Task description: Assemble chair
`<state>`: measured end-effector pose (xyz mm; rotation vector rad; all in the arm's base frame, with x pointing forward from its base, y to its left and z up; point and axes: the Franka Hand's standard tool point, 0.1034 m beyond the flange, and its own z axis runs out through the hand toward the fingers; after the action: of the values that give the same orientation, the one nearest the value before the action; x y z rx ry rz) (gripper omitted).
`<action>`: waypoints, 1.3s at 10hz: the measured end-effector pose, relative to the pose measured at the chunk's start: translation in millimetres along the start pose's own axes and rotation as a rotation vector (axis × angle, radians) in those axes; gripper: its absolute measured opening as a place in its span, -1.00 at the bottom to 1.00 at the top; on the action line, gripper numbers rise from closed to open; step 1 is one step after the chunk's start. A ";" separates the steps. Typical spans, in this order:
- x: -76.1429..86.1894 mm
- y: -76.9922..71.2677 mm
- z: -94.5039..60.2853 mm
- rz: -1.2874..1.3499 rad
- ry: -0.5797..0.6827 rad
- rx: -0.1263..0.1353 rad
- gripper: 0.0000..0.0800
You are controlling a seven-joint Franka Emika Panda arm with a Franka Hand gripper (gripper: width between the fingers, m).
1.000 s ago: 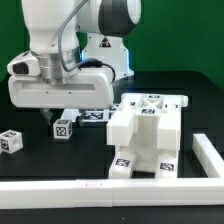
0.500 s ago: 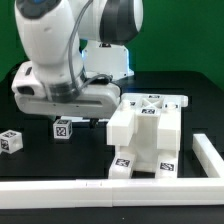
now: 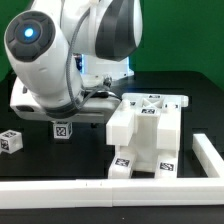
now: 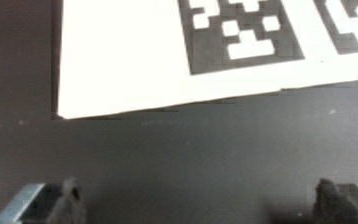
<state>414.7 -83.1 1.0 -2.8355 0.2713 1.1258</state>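
Jaws stand wide apart, nothing between the fingers [image 4: 51, 203] but dark table [image 4: 194, 150]; the gripper [image 4: 197, 205] hangs beside the marker board [image 4: 140, 70]. In the exterior view the chair [image 3: 145, 135] sits at 4 o'clock, long axis seemingly 6 to 12, tagged end facing 6. One cube leg [image 3: 62, 129] and a second cube leg [image 3: 10, 141] lie at 8 o'clock under the arm [image 3: 60, 60]; the border rail [image 3: 100, 186] fences 6 o'clock.

End effector [image 4: 199, 200] fingertips [image 4: 48, 202] blurred, cropped; marker board [image 4: 140, 50] cropped.
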 end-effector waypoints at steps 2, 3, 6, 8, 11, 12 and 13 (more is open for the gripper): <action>-0.2 1.4 -1.4 -0.007 0.002 0.002 0.62; -1.9 2.7 -3.8 -0.012 0.002 0.005 0.62; -21.9 12.0 -43.5 -0.017 -0.050 0.032 0.62; -15.8 9.7 -56.1 -0.026 -0.030 0.022 0.62; -15.9 12.8 -55.7 -0.028 -0.043 0.023 0.62; -9.0 23.0 -65.5 -0.020 -0.068 0.025 0.62; -0.2 28.4 -86.1 -0.029 -0.095 0.022 0.62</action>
<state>467.0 -122.7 63.6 -2.7484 0.2341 1.2393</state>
